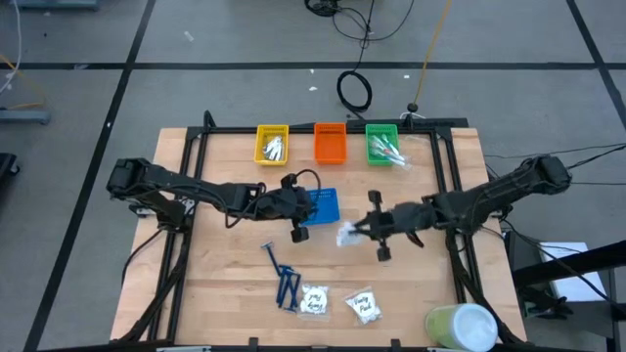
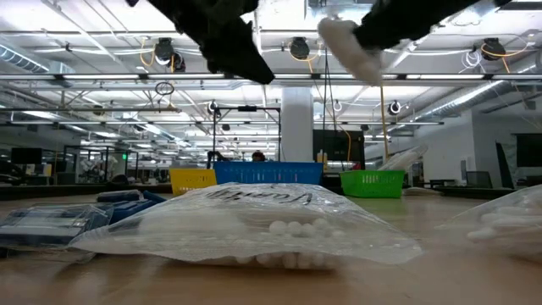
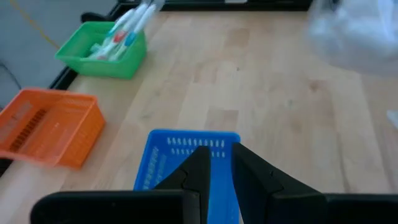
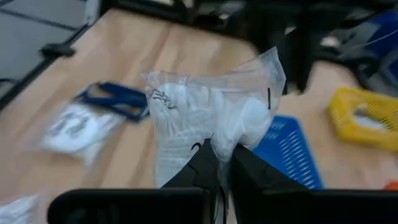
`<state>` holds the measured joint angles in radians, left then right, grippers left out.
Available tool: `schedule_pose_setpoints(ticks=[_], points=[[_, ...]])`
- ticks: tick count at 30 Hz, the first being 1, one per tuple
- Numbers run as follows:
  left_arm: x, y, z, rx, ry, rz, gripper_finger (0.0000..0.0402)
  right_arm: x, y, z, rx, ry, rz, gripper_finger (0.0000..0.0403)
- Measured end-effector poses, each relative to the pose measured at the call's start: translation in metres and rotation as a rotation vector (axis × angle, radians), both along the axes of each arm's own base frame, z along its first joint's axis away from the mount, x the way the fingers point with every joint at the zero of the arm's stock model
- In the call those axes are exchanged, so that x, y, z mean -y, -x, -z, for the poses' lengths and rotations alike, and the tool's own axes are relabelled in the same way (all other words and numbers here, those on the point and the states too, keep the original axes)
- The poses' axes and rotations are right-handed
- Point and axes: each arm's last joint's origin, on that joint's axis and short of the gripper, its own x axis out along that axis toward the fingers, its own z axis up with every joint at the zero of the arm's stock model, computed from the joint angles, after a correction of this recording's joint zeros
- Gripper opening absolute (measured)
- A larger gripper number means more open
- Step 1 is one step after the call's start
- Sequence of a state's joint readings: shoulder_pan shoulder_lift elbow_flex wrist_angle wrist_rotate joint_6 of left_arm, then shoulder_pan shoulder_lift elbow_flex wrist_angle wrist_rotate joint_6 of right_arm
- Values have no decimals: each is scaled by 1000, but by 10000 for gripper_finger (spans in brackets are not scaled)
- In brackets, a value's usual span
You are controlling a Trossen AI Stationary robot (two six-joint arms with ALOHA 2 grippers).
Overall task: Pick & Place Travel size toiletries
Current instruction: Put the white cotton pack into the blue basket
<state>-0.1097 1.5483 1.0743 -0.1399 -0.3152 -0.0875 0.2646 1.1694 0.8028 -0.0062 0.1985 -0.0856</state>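
My right gripper (image 1: 360, 230) (image 4: 224, 152) hovers mid-table, shut on a clear sachet of white pieces (image 1: 345, 235) (image 4: 211, 112). My left gripper (image 1: 298, 217) (image 3: 219, 152) is slightly open and empty, raised above the blue tray (image 1: 320, 206) (image 3: 186, 162). Two more white sachets (image 1: 313, 300) (image 1: 364, 306) and dark blue razors (image 1: 284, 282) lie flat near the table's near edge. Silvery packets lie in the yellow tray (image 1: 272, 144). Light-blue-and-white sticks stick out of the green tray (image 1: 382, 145) (image 3: 102, 50). My right gripper pinches the sachet's plastic (image 4: 214, 140) between its two fingers, coming from the table's right side. Which edge or how many layers it has, I cannot tell. The sachet is lifted clear of the table (image 2: 347, 47) and bunches up beyond the fingertips.
The orange tray (image 1: 331, 144) stands between the yellow and green ones along the far edge. A big pale green-and-white cylinder (image 1: 460, 328) stands at the near right corner. Bare wood lies left of the razors and between the trays and the grippers.
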Motion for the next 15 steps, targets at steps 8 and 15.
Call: schedule_pose_setpoints(ticks=[8, 15], points=[[-16, 29, 26, 113, 64, -90, 65, 39, -44, 13, 145, -90, -147, 14], [-15, 47, 31, 169, 89, -143, 65, 88, -75, 57, 131, -64, 5, 14]])
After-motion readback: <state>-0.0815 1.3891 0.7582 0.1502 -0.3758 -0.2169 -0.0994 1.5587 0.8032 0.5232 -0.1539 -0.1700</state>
